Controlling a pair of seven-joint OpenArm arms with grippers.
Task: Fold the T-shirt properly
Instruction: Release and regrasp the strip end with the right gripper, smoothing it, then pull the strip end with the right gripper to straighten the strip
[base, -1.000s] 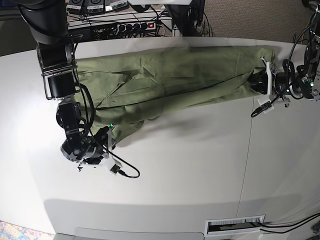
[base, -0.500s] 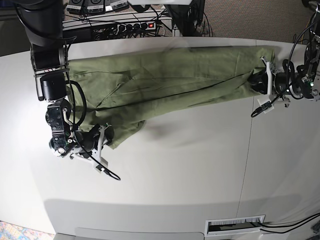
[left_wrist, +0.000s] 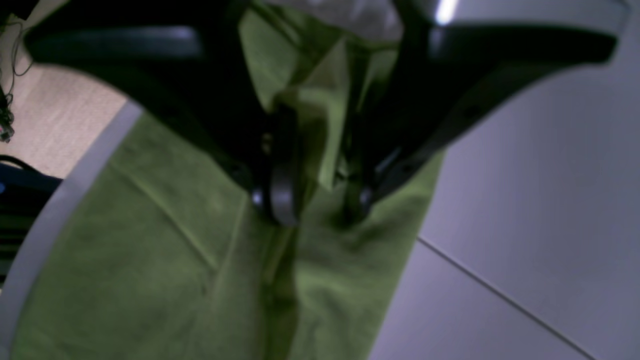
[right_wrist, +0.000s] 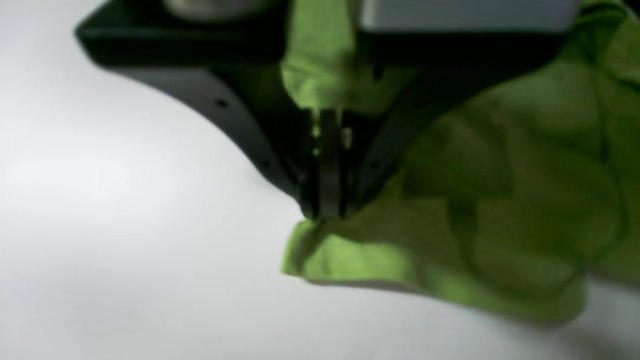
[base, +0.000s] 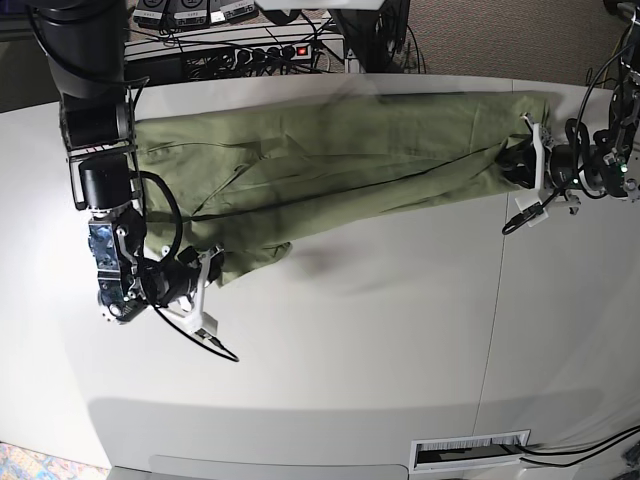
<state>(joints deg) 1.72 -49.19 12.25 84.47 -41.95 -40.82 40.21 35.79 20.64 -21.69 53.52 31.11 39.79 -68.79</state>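
Now the right gripper (right_wrist: 327, 212) has its jaws pressed together on a corner of the T-shirt (base: 330, 160), down at the cloth's near edge. Across from it, the left gripper (left_wrist: 315, 210) pinches a bunched fold at the other end. Between them the shirt lies stretched lengthwise along the far side of the table (base: 380, 340), wrinkled.

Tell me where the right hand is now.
In the base view the right hand sits low on the left, shut on a corner of the T-shirt just above the white table.
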